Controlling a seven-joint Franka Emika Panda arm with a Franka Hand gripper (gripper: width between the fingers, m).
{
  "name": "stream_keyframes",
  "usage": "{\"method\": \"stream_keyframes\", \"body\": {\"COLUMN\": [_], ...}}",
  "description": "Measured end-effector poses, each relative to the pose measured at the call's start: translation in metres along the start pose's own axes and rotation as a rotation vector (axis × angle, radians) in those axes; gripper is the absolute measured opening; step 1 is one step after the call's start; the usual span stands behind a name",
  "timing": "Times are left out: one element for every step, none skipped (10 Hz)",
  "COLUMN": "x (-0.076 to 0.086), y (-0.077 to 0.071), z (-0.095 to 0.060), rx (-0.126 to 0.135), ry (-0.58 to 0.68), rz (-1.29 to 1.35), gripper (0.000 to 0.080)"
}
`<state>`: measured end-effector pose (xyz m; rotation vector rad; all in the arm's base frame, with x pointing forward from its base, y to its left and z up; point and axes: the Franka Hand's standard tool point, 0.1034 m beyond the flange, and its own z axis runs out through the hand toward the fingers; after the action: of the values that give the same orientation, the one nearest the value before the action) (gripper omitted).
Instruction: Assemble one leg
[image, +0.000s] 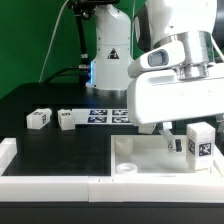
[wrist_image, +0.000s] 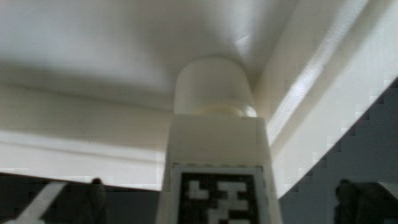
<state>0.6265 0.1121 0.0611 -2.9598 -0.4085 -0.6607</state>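
- The claw (wrist_image: 222, 203) stands wide: in the wrist view its two dark fingers (wrist_image: 80, 200) sit on either side of the leg (wrist_image: 217, 130), with a clear gap on each side. It grips nothing.
- The leg runs straight away from the wrist camera, with its black-and-white tag on the near face. Its rounded far end points into an inner corner of the large white square piece (wrist_image: 107, 110).
- I cannot tell whether that end is seated in the corner socket or only rests there.
- In the exterior view the leg (image: 199, 141) stands upright just under the claw's white body, over the part of the large white square piece (image: 150, 158) nearest the exterior view's right edge. Its tag faces the camera.
- A round socket (image: 127, 170) shows in the piece's corner towards the exterior view's left.
- Two loose posts, one (image: 40, 118) and the other (image: 66, 119), lie on the black counter (image: 60, 145). They are close together, well apart from the claw, on the exterior view's left.
- The marker board (image: 108, 115) lies flat behind the large piece, just to the right of those posts in the exterior view.
- A white rail (image: 40, 182) borders the counter along its near edge.
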Motion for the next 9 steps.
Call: {"method": "stream_keyframes", "body": {"x": [0.000, 0.003, 0.008, 0.010, 0.011, 0.011, 0.009, 0.002, 0.003], "y": [0.000, 0.002, 0.005, 0.006, 0.005, 0.006, 0.005, -0.003, -0.009], "z": [0.000, -0.006, -0.013, -0.017, -0.019, -0.018, -0.018, -0.017, -0.019], "rx": [0.000, 0.000, -0.001, 0.001, 0.008, 0.007, 0.010, 0.035, 0.050], "ry": [0.000, -0.006, -0.012, -0.023, -0.050, -0.045, -0.056, -0.168, -0.274], "rz": [0.000, 0.001, -0.001, 0.000, -0.001, -0.001, 0.000, 0.029, 0.057], "gripper": [0.0648, 0.0649, 0.0649, 0.0649, 0.0649, 0.0649, 0.0649, 0.0649, 0.0649]}}
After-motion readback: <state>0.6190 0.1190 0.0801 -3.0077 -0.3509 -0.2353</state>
